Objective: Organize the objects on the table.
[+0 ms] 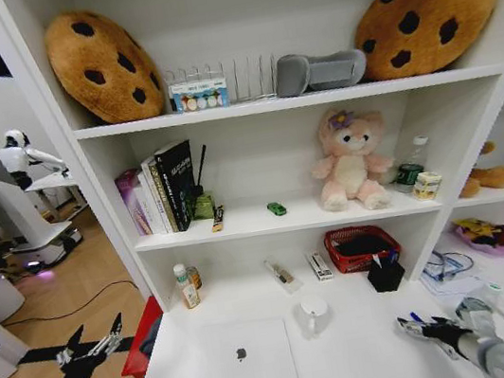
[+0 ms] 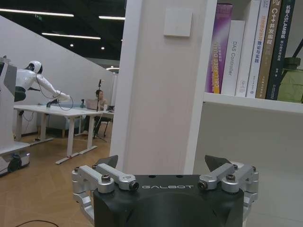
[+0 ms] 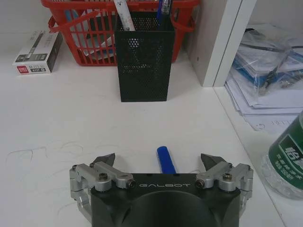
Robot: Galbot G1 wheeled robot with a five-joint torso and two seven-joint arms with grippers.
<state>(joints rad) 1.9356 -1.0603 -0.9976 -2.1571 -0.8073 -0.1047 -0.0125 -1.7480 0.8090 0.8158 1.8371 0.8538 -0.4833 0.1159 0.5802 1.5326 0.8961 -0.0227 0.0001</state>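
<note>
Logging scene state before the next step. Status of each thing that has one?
laptop: lid shut, flat on the table
white mug: upright
black mesh pen holder: upright, pens inside
red basket: upright, holds items
blue pen: lying flat on the table, between the right tool's fingers
left tool: open, empty, off the table's left edge
right tool: open, low over the table
</note>
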